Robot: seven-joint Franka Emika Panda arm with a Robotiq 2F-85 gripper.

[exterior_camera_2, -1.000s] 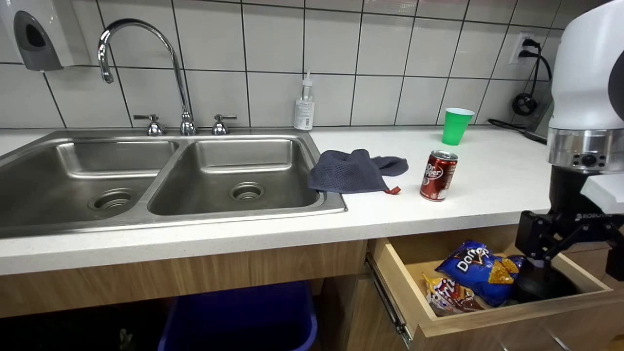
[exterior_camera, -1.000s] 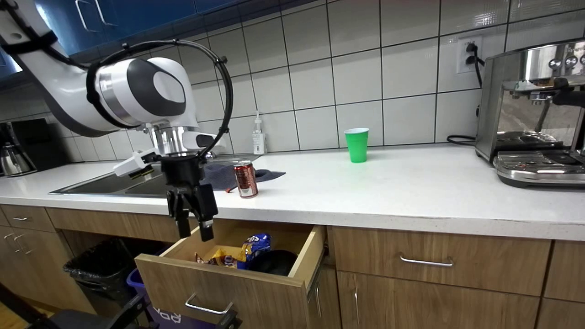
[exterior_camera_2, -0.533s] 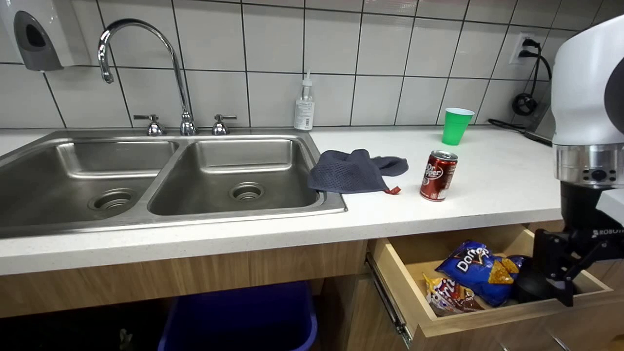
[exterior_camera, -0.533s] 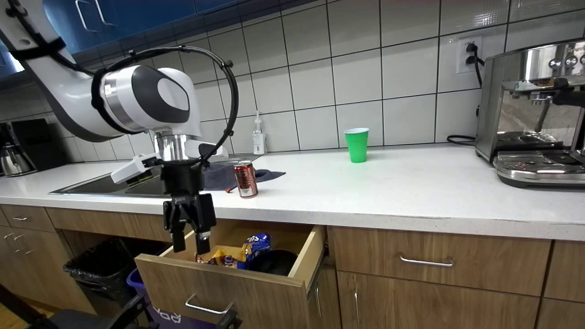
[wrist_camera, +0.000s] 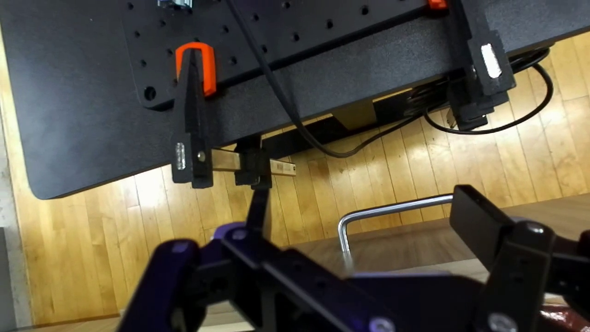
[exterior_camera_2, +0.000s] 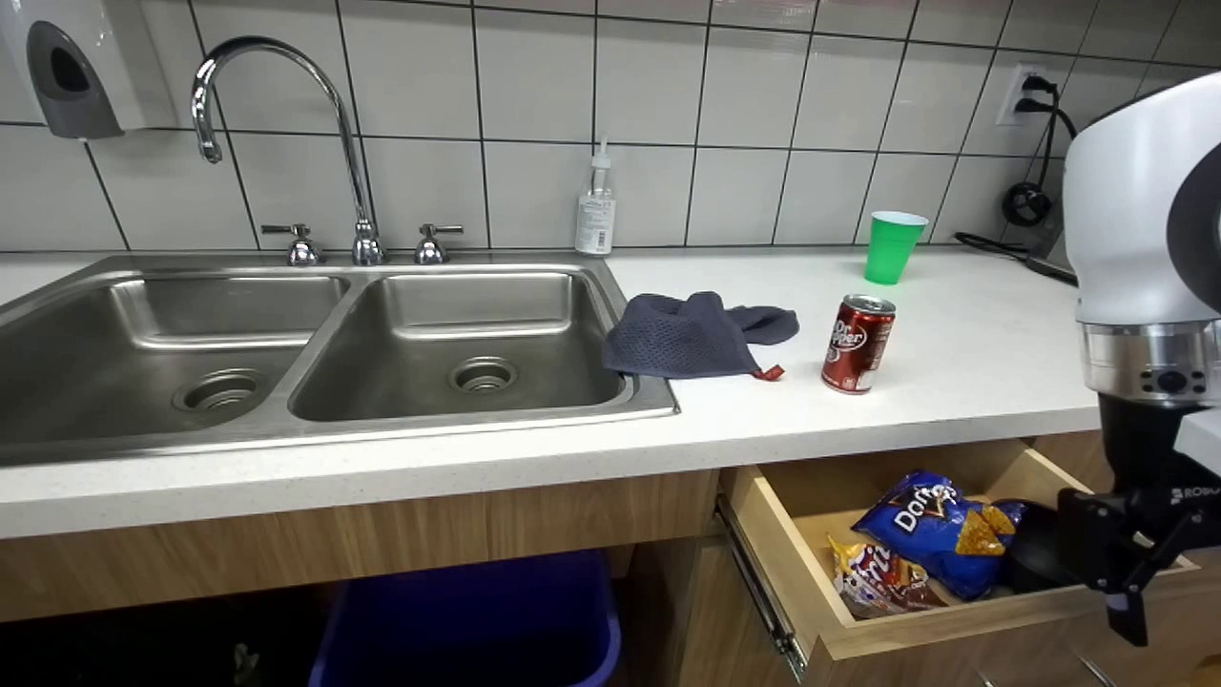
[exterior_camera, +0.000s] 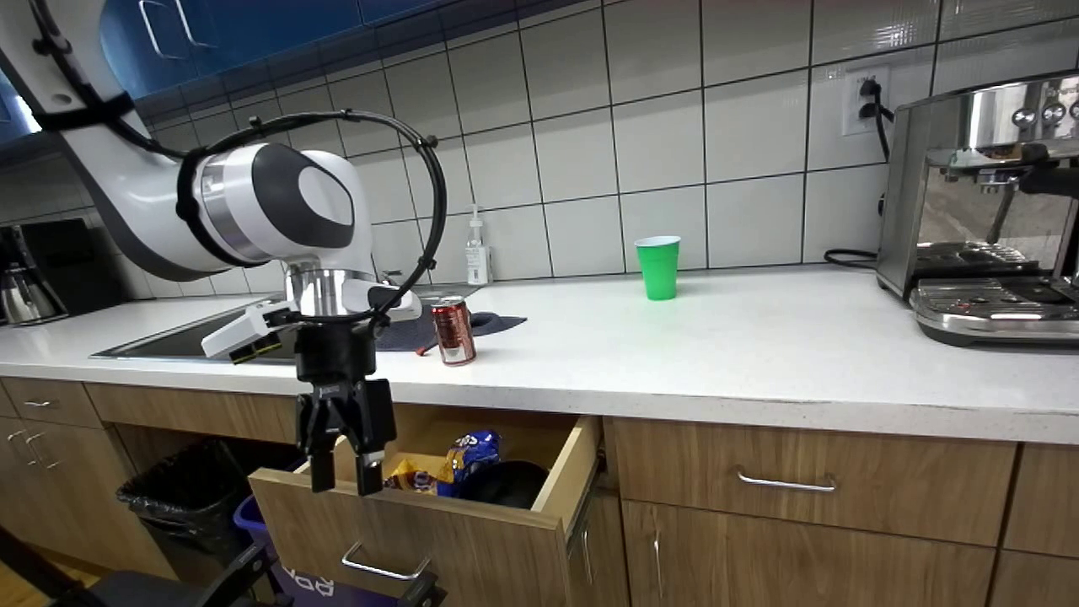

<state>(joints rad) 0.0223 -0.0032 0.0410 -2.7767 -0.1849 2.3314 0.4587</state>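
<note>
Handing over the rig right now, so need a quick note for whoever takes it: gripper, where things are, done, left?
Gripper: open, holding nothing, near the front of the pulled-out drawer, clear of its handle.
In the drawer: blue Doritos bag, smaller snack bag next to it, black rounded item.
On the counter: red can, green cup, both standing.
Done: drawer is out, with those three things inside.
Left: drawer is not shut; no hold on its handle.
</note>
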